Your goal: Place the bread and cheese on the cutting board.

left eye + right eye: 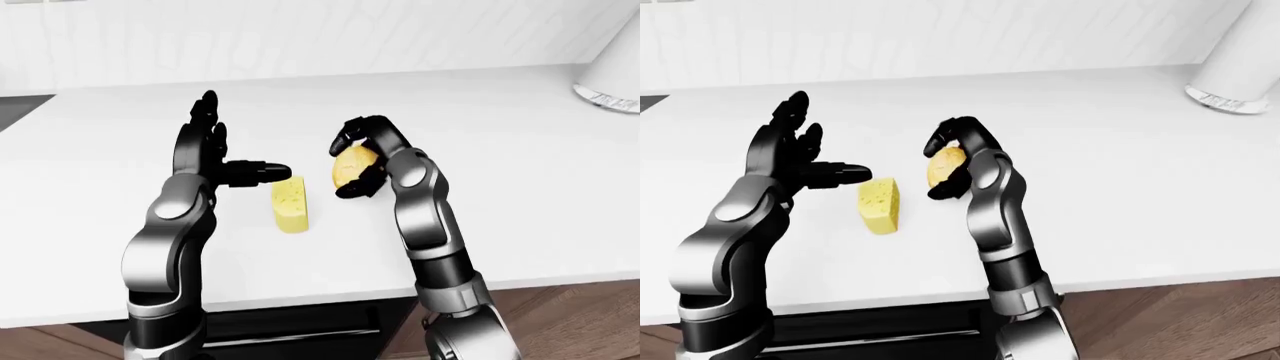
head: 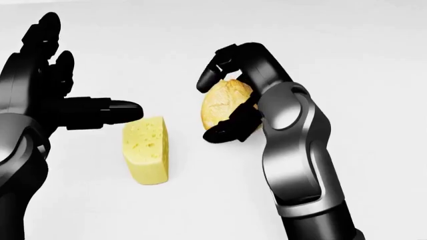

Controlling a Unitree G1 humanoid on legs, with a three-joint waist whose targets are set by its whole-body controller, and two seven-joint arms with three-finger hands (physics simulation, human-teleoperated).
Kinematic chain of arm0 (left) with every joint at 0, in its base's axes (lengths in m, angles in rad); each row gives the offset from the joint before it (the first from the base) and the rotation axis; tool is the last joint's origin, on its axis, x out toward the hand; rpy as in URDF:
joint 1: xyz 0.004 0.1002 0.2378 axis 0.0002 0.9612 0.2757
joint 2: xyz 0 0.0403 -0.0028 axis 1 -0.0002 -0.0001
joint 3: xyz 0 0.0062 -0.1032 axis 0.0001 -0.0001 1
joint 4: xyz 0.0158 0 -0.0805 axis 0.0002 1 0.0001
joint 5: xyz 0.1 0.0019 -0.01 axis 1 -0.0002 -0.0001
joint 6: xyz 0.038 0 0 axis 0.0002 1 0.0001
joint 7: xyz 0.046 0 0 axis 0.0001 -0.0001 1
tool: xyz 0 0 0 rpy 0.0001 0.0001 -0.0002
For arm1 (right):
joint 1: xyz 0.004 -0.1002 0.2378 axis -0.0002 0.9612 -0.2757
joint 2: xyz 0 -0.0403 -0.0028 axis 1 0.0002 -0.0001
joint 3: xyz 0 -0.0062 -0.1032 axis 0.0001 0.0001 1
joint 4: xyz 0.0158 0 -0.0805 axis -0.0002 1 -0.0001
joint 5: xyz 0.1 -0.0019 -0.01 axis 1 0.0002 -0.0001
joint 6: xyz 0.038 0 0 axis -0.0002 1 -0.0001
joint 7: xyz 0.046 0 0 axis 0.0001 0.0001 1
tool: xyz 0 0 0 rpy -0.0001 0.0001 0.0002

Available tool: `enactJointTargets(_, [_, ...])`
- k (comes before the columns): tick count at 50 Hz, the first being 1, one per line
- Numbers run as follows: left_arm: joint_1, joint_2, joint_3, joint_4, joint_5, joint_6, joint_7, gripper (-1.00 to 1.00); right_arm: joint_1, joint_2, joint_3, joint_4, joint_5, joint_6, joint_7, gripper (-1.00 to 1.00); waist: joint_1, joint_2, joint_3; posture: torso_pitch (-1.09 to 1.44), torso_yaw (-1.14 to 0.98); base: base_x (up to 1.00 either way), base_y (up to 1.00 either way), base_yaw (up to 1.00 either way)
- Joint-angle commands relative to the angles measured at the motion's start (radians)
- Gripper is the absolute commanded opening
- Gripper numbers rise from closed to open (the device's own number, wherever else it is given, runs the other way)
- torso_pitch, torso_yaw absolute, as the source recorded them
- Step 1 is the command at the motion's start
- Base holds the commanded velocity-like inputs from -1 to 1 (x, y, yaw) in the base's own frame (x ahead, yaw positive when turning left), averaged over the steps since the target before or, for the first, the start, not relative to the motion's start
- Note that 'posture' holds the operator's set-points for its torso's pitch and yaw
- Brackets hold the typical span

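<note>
Bread (image 2: 224,102), long axis upright, clasped by right hand (image 2: 234,95).

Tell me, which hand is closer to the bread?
Right. The right hand has its fingers curled round the bread; the left hand, open, is beside the cheese.

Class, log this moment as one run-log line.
right hand: shut on bread | left hand: open beside cheese | cheese: standing on counter | cutting board: not in view
</note>
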Motion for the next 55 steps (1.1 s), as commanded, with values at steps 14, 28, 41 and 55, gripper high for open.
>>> enactJointTargets(14, [-0.056, 0.041, -0.015, -0.132, 0.004, 0.067, -0.076, 1.00, -0.071, -0.016, 0.000, -0.115, -0.054, 0.092, 0.088, -1.00, -0.001, 0.003, -0.015, 0.00, 0.00, 0.00, 0.00, 0.00])
enactJointTargets(28, [0.005, 0.099, -0.097, -0.261, 0.188, 0.125, -0.379, 1.00, -0.150, -0.043, -0.019, -0.148, -0.091, 0.158, 0.149, -1.00, -0.001, 0.005, -0.005, 0.00, 0.00, 0.00, 0.00, 0.00])
enactJointTargets(41, [0.033, 0.041, -0.132, -0.241, 0.392, 0.093, -0.591, 1.00, -0.140, -0.049, -0.020, -0.163, -0.093, 0.162, 0.152, -1.00, 0.004, -0.003, -0.005, 0.00, 0.00, 0.00, 0.00, 0.00])
enactJointTargets(55, [0.037, -0.016, -0.168, -0.137, 0.540, -0.021, -0.696, 1.00, -0.128, -0.050, -0.018, -0.167, -0.082, 0.157, 0.142, -1.00, 0.007, -0.010, -0.009, 0.00, 0.00, 0.00, 0.00, 0.00])
